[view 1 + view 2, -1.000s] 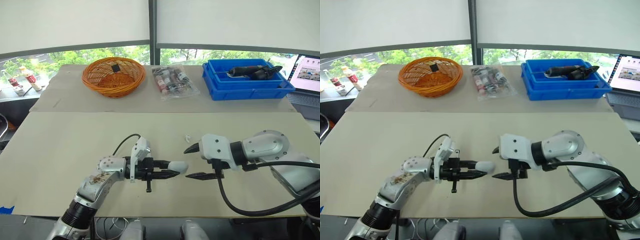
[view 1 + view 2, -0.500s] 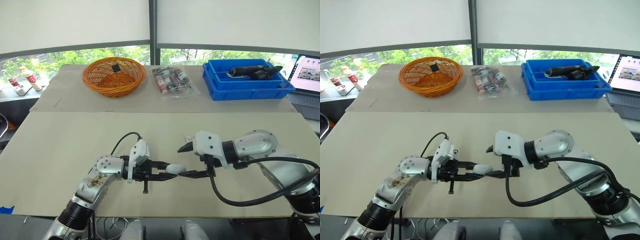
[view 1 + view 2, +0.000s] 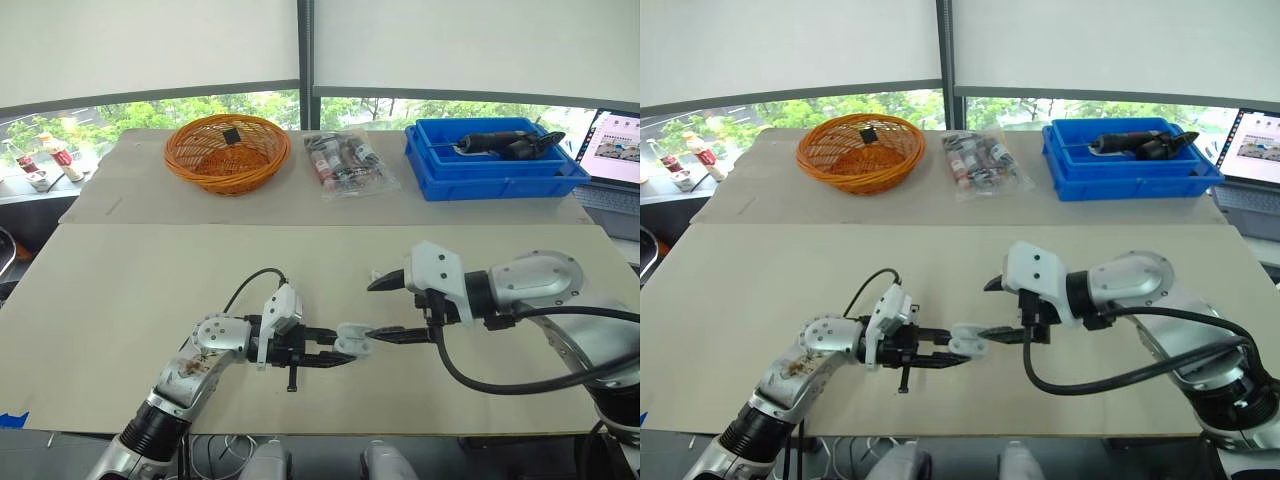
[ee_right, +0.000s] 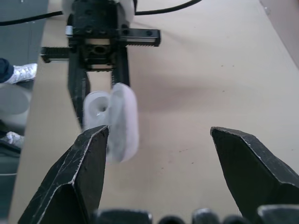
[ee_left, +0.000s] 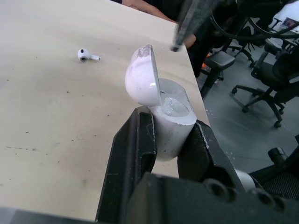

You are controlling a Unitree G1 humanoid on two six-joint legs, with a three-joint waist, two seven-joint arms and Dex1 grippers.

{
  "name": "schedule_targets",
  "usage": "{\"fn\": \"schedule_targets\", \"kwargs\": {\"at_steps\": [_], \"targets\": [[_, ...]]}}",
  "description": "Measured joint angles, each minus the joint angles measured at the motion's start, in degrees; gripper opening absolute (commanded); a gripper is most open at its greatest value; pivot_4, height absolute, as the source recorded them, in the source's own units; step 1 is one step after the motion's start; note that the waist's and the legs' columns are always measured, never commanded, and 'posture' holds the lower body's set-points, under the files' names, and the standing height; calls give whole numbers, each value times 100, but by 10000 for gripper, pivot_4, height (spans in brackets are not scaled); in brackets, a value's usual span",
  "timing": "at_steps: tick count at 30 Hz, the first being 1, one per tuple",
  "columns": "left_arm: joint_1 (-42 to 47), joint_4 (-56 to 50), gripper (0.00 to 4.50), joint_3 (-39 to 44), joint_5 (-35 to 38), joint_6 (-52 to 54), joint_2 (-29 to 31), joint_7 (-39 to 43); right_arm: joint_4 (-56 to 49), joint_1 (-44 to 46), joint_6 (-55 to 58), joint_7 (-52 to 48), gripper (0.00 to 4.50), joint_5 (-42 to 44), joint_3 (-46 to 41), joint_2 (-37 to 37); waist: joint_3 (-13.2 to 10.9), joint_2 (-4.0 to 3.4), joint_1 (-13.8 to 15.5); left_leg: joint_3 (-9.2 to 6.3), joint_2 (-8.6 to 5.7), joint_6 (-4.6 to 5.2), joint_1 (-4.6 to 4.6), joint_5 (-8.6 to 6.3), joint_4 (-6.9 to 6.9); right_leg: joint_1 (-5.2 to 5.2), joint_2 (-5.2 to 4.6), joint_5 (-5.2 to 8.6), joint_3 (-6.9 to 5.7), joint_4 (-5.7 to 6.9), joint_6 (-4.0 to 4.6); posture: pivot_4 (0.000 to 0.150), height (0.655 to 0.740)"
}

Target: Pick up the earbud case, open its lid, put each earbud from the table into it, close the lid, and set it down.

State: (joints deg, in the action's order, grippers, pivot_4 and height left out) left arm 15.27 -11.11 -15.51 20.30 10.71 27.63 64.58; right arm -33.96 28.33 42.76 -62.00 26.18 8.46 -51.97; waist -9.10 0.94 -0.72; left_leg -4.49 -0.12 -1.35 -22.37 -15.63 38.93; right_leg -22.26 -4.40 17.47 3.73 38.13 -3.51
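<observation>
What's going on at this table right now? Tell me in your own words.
The robot's left gripper holds the earbud case above the table, and the lid is open. The right gripper is open, with one fingertip close to the lid. One earbud lies on the table, not yet in the case.
</observation>
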Motion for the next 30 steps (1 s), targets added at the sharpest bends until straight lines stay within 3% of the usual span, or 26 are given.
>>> {"fn": "schedule_targets", "kwargs": {"at_steps": [5,10,15,19,27,30], "targets": [[-154,101,6096,644,33,1,-176,-632,-158,-923,-712,93,38365,-4,-797,70,0,0,8,1,0,0,1,0,1,2,-1,0,0,1,0,1500,7400],[-359,338,6096,1276,-19,-350,-376,-1351,-171,-2456,-1088,391,38365,41,-1878,237,0,2,58,3,0,0,2,0,0,2,-1,0,2,2,0,1500,7400],[-587,449,6096,1672,-108,-562,-487,-1903,-112,-4113,-2028,865,38365,-307,-2639,1128,0,1,87,6,-2,0,7,0,-1,4,-4,0,11,7,0,1500,7400],[-755,451,6096,1702,-118,-585,-523,-2060,543,-5073,-3160,964,38365,-707,-3425,1459,0,1,120,16,-3,0,17,0,-1,15,-3,-1,12,1,-2,1500,7400],[-723,539,6096,1707,-122,-718,-521,-2111,1784,-5702,-4004,994,38365,-821,-3978,1592,1,-1,42,29,1,0,32,0,-18,21,1,0,17,0,-1,1500,7400],[-723,557,6095,1707,-122,-722,-521,-2113,1888,-5715,-4086,1051,44852,-804,-3987,1654,2,-3,10,27,1,0,31,0,-18,21,1,-1,18,0,-1,1500,7400]]}}
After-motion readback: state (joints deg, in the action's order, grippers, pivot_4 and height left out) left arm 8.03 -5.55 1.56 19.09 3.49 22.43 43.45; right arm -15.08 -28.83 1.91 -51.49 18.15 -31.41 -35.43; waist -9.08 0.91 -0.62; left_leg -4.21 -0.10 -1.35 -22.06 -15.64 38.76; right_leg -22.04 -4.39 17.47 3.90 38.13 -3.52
